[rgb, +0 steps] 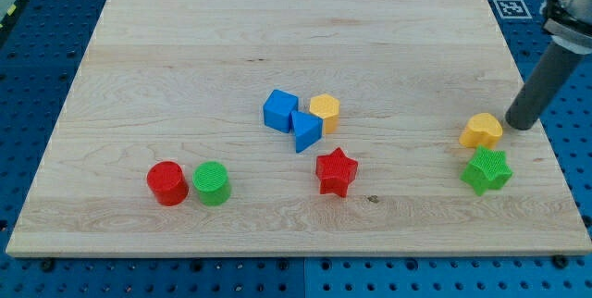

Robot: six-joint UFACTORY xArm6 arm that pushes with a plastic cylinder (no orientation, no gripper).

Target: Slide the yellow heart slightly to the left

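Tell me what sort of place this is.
Probably a robotics lab bench set up for pushing tests. A wooden board lies on a blue perforated base, a printed marker tag sits by its corner, and my tip stands just right of the yellow heart.

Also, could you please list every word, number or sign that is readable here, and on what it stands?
No readable words or numbers.
A black-and-white square marker lies on the blue table beyond the wooden board: a pattern, not text.
The blocks carry no labels.
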